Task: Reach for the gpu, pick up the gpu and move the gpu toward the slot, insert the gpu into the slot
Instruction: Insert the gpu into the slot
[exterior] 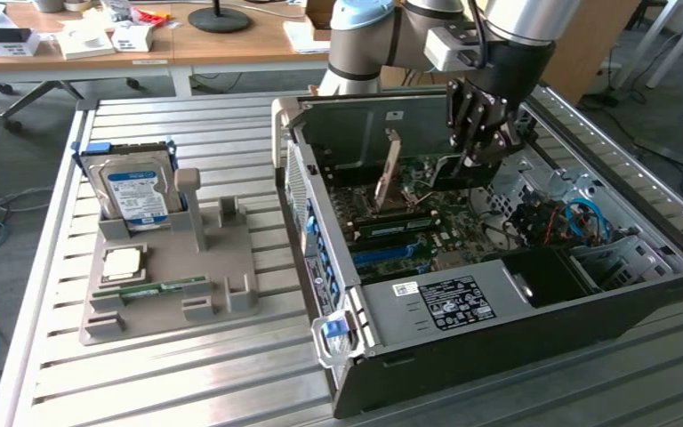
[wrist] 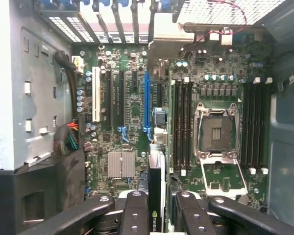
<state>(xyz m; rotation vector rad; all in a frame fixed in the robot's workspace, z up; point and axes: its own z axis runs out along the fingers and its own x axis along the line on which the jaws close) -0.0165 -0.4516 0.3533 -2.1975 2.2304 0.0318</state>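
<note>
Where hand [wrist: 157, 205] pinches, gpu [wrist: 156, 171] stands

Matt black gripper [wrist: 157, 215] fingers clasp the gpu [wrist: 156, 196] — dark, semi-glossy plastic edge. Beyond: a green motherboard [wrist: 132, 107], ribbed silver metal heatsink [wrist: 121, 164], dull grey steel case [exterior: 354, 116] — all on a slatted aluminium table [exterior: 199, 374].

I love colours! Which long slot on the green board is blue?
The one bright blue plastic slot, in line with the dark card in the gripper; the others are black slots and a white slot.
</note>
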